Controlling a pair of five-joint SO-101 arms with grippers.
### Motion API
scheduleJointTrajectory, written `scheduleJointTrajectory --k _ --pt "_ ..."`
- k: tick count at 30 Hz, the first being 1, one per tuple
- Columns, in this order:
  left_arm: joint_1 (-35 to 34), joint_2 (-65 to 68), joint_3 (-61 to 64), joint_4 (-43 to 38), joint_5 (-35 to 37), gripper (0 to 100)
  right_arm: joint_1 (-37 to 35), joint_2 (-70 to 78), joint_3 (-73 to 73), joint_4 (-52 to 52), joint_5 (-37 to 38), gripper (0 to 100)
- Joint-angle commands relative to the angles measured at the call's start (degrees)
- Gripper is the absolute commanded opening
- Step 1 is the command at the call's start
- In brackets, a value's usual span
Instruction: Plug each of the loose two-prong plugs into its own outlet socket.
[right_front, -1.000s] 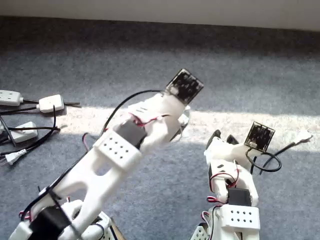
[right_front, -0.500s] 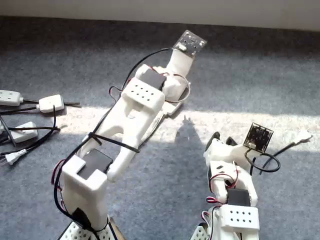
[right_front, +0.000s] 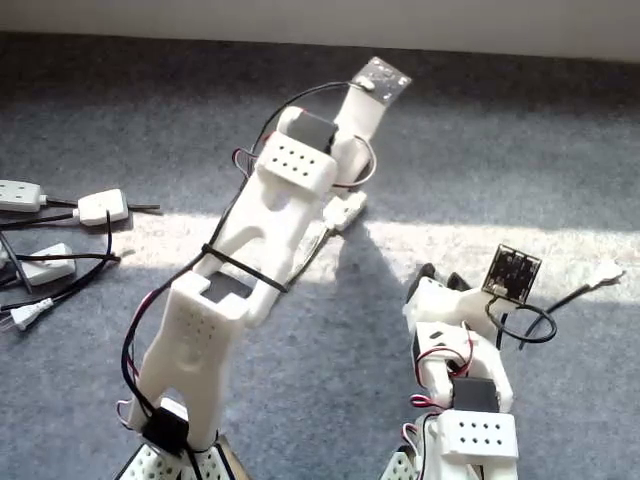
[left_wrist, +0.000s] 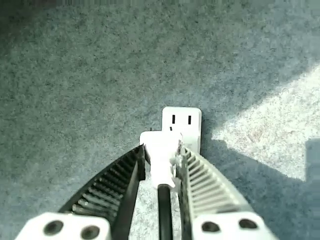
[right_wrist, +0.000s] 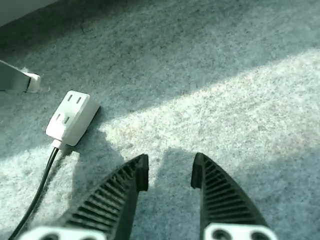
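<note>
The left tool (left_wrist: 161, 149) grips a white two-prong plug (left_wrist: 160, 159) with a black cord (left_wrist: 164, 210). The plug's nose is in the air near a white outlet block (left_wrist: 181, 121) with two slots, lying on grey carpet (left_wrist: 75, 75). The right tool (right_wrist: 170, 162) hovers part-open near the same white outlet block (right_wrist: 70, 117).

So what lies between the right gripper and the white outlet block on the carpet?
Only bare carpet separates the right gripper from the white outlet block, as the right wrist view shows; the block's black cord runs off beside that stretch.
</note>
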Motion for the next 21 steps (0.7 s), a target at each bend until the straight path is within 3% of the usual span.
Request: scheduleJointTrajectory --k 1,10,21 --pt "-1.4 3.3 -9.3 3.3 -3.2 1 -0.3 -0.1 -0.3 -1.4 -0.1 15.2" --pt "0.8 9.5 -16.0 4.6 -5.1 1 -0.3 -0.1 -0.3 -1.3 -0.1 15.2" --pt "3.8 9.6 -15.8 5.1 -5.1 1 -0.3 -0.2 -0.3 -1.3 -0.1 15.2"
